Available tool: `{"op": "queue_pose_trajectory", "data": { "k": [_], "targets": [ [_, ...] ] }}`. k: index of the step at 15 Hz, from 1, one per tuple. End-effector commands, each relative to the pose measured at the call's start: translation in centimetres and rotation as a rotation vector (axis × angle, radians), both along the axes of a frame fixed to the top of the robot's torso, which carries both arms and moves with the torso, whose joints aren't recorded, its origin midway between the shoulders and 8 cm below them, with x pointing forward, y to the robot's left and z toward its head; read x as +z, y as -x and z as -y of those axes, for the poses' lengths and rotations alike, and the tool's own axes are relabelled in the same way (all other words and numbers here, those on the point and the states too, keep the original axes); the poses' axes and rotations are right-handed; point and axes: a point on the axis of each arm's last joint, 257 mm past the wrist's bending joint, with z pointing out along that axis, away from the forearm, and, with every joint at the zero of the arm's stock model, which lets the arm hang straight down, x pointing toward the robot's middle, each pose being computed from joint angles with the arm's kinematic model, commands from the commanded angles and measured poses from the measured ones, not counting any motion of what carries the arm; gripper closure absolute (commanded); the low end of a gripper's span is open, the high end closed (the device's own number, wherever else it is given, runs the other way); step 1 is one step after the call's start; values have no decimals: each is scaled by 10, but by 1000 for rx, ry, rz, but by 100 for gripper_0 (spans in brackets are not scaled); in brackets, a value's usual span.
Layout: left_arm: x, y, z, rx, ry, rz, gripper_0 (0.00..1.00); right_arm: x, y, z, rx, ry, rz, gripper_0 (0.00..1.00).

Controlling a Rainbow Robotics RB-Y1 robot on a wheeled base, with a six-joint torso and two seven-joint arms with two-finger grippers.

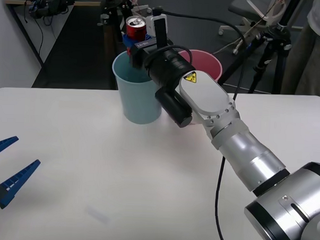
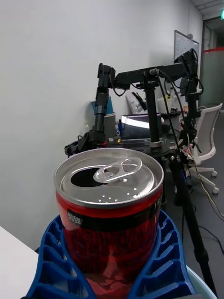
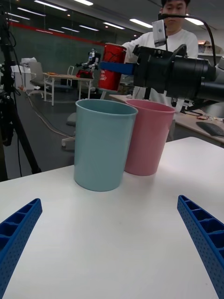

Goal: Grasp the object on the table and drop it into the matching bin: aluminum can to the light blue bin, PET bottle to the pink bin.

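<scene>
Nearest me, my left gripper (image 1: 6, 179) sits low over the near left part of the table (image 1: 94, 170), fingers spread wide with nothing between them, parked and well apart from everything else. My right arm reaches forward across the middle of the table toward the two bins at the far edge. Light blue bin (image 1: 135, 92) stands upright on the left, pink bin (image 1: 207, 63) upright just beside it on the right, walls touching or nearly so in the left wrist view; both look empty as far as I can see into them, but I can't see either bottom. My right gripper (image 1: 137, 42) is up above the blue bin, clamped on the can (image 1: 135, 27): blue ribbed fingers (image 2: 161, 261) wrap both sides of its red body, silver top up, tab already opened. Can is upright, in the air, clear of both rims. From the left wrist view it hangs above the blue bin, closer to that one than to the pink; in the front view it looks over the blue bin's back edge, so I can't tell if it is fully centred over the opening. Status: grasp done, lift done, carry to the right bin mostly done. Left: confirm the can is over the blue bin's mouth, let go, pull the arm back. Main risk I'd flag is releasing too far back and clipping the far rim.
</scene>
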Motion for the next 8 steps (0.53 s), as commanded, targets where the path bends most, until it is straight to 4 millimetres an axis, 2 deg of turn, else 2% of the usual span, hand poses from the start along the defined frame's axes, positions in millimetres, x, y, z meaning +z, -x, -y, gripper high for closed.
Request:
{"op": "queue_pose_trajectory", "data": {
  "k": [1,7,8],
  "targets": [
    [0,0,0,0,0,0,0,0,0,0,-2,10,7,100],
    [0,0,0,0,0,0,0,-1,-1,1,-7,20,13,99],
    [0,0,0,0,0,0,0,-1,-1,1,-7,18,12,29]
  ]
}}
